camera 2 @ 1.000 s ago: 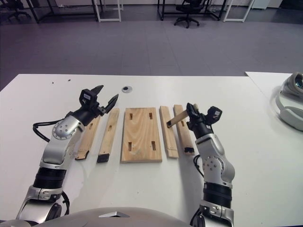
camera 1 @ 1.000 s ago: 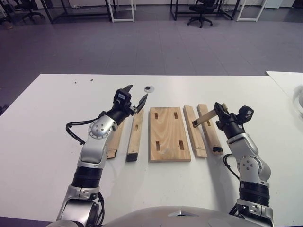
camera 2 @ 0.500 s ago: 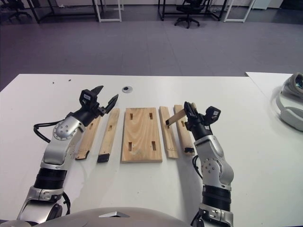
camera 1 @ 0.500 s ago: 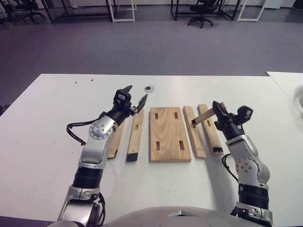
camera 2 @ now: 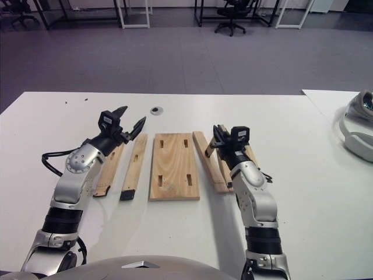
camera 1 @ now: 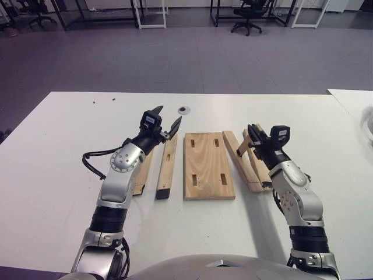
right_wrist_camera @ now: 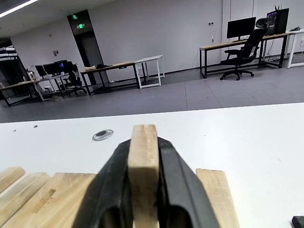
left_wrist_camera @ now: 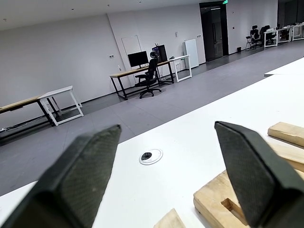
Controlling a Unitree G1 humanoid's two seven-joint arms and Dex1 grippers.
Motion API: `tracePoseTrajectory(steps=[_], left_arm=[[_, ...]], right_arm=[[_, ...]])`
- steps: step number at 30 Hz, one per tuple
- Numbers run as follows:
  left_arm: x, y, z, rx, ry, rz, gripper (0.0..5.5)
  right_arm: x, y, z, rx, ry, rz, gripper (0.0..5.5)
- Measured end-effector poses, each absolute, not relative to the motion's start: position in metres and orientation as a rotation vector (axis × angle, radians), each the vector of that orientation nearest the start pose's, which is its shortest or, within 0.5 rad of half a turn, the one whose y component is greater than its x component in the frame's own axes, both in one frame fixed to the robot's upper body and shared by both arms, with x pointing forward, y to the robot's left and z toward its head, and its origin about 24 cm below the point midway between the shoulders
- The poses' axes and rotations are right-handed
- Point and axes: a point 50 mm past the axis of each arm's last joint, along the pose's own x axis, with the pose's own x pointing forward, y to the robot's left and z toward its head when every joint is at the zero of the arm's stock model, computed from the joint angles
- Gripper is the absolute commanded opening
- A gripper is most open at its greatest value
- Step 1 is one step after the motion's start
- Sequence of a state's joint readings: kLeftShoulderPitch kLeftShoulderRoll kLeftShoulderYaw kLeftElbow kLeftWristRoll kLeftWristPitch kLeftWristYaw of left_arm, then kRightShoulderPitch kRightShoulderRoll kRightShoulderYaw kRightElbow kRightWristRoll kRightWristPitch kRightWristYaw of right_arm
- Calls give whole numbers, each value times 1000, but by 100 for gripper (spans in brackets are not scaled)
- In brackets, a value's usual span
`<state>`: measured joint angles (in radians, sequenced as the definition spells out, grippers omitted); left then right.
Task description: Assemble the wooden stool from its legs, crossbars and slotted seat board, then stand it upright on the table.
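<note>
The slotted seat board (camera 1: 208, 165) lies flat at the table's middle. Two wooden legs (camera 1: 168, 165) (camera 1: 141, 172) lie side by side to its left. My left gripper (camera 1: 166, 121) hangs open over their far ends, holding nothing; its fingers (left_wrist_camera: 247, 175) stand wide apart. Right of the board one leg (camera 1: 239, 158) lies skewed, its near end against another leg (camera 1: 260, 170). My right gripper (camera 1: 254, 135) is above these, shut on a short crossbar (right_wrist_camera: 144, 161) that sticks out from between the fingers (right_wrist_camera: 114, 183).
A round cable grommet (camera 1: 184, 109) sits in the table beyond the board. A white device (camera 2: 358, 125) rests on the neighbouring table at the right. A black cable (camera 1: 92, 162) loops beside my left arm. Bare tabletop lies in front of the parts.
My right gripper has swung left and turned with the crossbar. The leg next to the board now lies skewed, its near end shifted right. The left arm has kept still.
</note>
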<state>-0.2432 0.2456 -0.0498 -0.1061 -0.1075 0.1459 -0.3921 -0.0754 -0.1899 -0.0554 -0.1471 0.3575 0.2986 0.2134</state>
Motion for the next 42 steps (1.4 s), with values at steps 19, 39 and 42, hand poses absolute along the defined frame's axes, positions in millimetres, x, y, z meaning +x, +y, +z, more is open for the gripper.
tracePoseTrajectory(steps=[19,39,42], left_arm=[[286,140,106,181,-120,-505,362],[287,137,105,167,-122,-480,362],[287,134,104,169,-120,-487,362]], right_arm=[[256,-172,45,70,313,330,187],[247,-178,41,-84,616,332,260],[248,-179,41,-96,620,320,208]])
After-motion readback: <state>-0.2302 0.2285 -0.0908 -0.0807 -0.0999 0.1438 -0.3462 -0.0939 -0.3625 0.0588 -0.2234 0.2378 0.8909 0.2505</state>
